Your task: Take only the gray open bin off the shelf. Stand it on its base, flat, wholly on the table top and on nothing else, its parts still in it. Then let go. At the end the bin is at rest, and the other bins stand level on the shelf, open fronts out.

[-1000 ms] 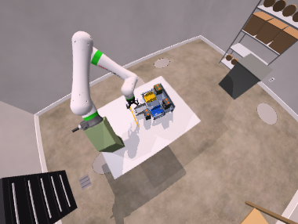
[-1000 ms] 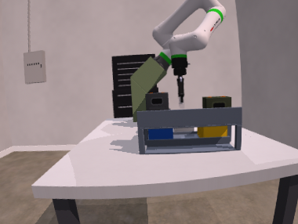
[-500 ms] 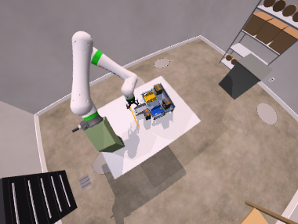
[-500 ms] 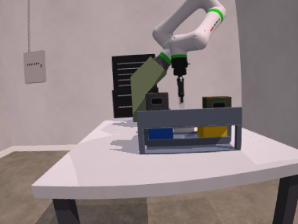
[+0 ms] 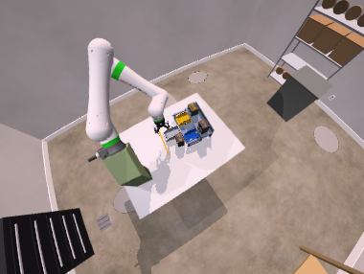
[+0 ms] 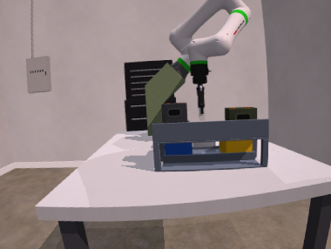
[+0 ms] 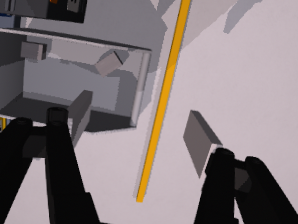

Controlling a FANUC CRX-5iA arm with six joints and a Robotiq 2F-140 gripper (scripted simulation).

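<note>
The pincer (image 7: 143, 143) is spread partway and holds nothing. It hangs over the white table (image 5: 211, 148), right beside the shelf (image 6: 209, 129). The gray bin (image 7: 80, 83) sits in the shelf's front, next to one finger (image 7: 80, 112). A yellow stick (image 7: 166, 83) lies between the fingers.

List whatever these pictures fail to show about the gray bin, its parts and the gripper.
- Gray bin: exterior view hides it behind the shelf front beam; only a pale sliver shows between blue and yellow bins.
- Its parts: top view too small; wrist view shows gray blocks, count unclear.
- Gripper: open and empty; wrist frame's bottom edge cuts off its body.
- Gripper-to-bin gap: unclear everywhere.
</note>
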